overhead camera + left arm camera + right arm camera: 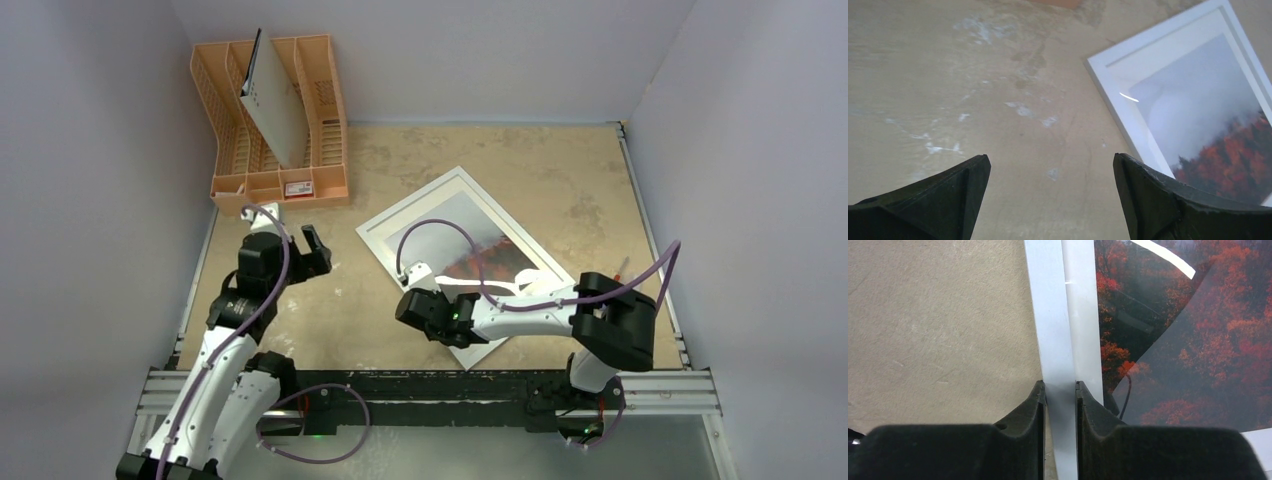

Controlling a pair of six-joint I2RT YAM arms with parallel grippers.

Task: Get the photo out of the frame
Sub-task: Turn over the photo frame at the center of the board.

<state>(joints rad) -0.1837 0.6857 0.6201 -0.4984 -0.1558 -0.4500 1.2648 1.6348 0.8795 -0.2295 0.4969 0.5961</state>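
Far off to the left of the frame [405, 210], up at the back of the worktop [560, 180], we see an orange rack [330, 100]. A grey-white board with small holes [275, 110] leans inside it. A little red and white label [298, 187] sits at the front of the rack, but it is too small for us to read. We find no other words or brand names anywhere.

Next, still to the left of the frame and well apart from it, the left pincer [1050, 157] hangs over the bare worktop. Its two fingers are spread wide and hold nothing.

The frame lies flat, face up. The photo [1208, 115] is still inside it, with red-orange trees at the near end and pale fog at the far end. A shiny streak tells us there is a clear cover on top.

On the frame's long left side, close to its near corner, the right pincer [1060, 387] pinches the thin white rim. One finger is on the outside and one is on the picture side.

So we think the job is only at its start: getting hold of the frame. The photo cannot come out from the front. The next move likely calls for lifting that side gently or turning the frame over to reach the back, which we cannot see. The rim is thin, so the grip could slip. The free left pincer could help steady it.
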